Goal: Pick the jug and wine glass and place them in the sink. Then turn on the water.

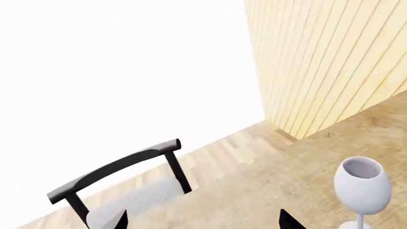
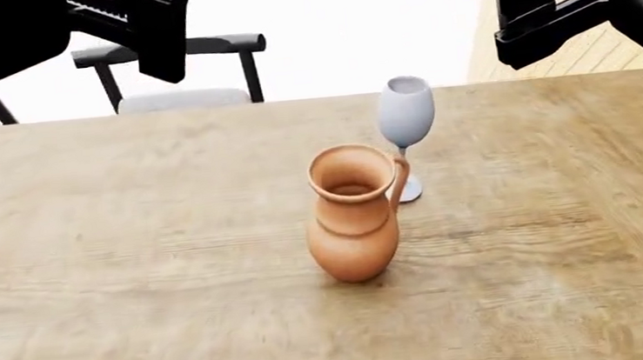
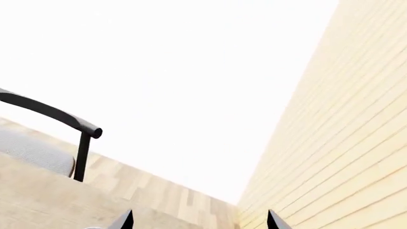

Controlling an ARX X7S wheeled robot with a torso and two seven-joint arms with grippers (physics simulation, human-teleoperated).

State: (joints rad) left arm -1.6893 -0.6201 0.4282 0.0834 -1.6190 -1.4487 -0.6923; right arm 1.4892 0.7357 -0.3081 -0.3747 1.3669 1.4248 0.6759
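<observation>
jug (image 2: pixel 352 215) upright mid worktop (image 2: pixel 132 275); wine glass (image 2: pixel 405 120) just behind jug, handle side; left pincer (image 1: pixel 203 220) and right pincer (image 3: pixel 200 220) both wide, empty, raised beyond jug

We saw a terracotta-orange jug (image 2: pixel 352 215), matte and plain, with a slightly darker band line around its belly, at the centre of the head frame. Just above and right of it stood a pale grey-white wine glass (image 2: pixel 406 125), opaque and unpatterned. The table (image 2: pixel 132 275) under both was light tan wood with long streaked grain. In the upper left, the left gripper (image 2: pixel 161 32) was glossy black, and the right gripper (image 2: pixel 526 14) in the upper right was black too. The chair (image 2: pixel 178 70) at the top had a black frame and a speckled light-grey seat. The wall (image 1: pixel 330 62) showed pale yellow wooden planks with thin parallel lines.
</observation>
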